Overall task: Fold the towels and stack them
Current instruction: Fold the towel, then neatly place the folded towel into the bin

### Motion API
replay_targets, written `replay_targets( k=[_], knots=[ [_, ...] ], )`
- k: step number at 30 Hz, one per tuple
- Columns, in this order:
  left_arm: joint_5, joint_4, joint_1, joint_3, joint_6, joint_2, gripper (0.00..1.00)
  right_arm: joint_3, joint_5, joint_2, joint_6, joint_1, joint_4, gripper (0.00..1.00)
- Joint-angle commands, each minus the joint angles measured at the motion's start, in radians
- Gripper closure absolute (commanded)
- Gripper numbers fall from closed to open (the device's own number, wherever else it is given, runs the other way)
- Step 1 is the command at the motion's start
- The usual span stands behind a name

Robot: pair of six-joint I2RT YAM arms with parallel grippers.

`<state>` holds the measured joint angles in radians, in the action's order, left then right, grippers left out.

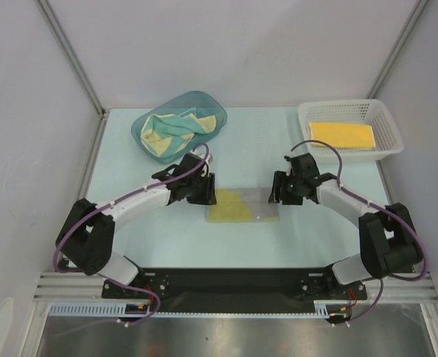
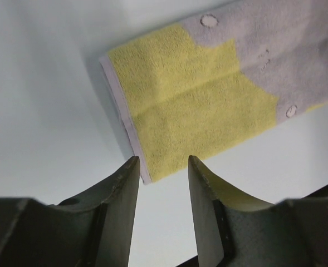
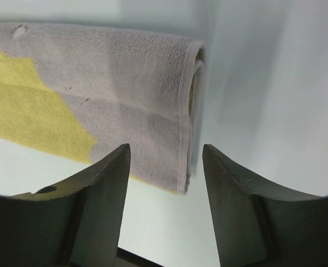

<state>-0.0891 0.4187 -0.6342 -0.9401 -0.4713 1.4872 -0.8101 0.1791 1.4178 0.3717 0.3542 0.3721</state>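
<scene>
Top external: folded yellow-grey towel (image 1: 242,206) between left gripper (image 1: 208,195) and right gripper (image 1: 274,195), jaws apart, empty, likely poised for lifting it.

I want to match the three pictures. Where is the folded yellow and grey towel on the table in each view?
Top external: towel near the centre of the picture.
Left wrist: towel in the upper right.
Right wrist: towel in the upper left.
Shared landmark: its grey patch, seen in all three.
</scene>
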Motion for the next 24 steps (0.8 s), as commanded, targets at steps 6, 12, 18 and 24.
replay_targets(
  k=[6,12,18,24],
  knots=[
    [-0.026,-0.086,0.099,-0.013,-0.007,0.105,0.52,-0.046,0.085,0.171,-0.088,-0.026,-0.102,0.38],
    [-0.155,-0.236,0.122,0.052,0.002,0.128,0.49,-0.011,0.077,0.199,-0.096,-0.004,-0.14,0.39],
    [-0.071,-0.173,0.122,0.046,0.005,0.179,0.51,0.022,0.057,0.168,-0.085,0.009,-0.139,0.46],
    [-0.044,-0.159,0.12,0.063,-0.029,0.182,0.65,0.031,0.025,0.144,-0.047,0.034,-0.11,0.57]
  ],
)
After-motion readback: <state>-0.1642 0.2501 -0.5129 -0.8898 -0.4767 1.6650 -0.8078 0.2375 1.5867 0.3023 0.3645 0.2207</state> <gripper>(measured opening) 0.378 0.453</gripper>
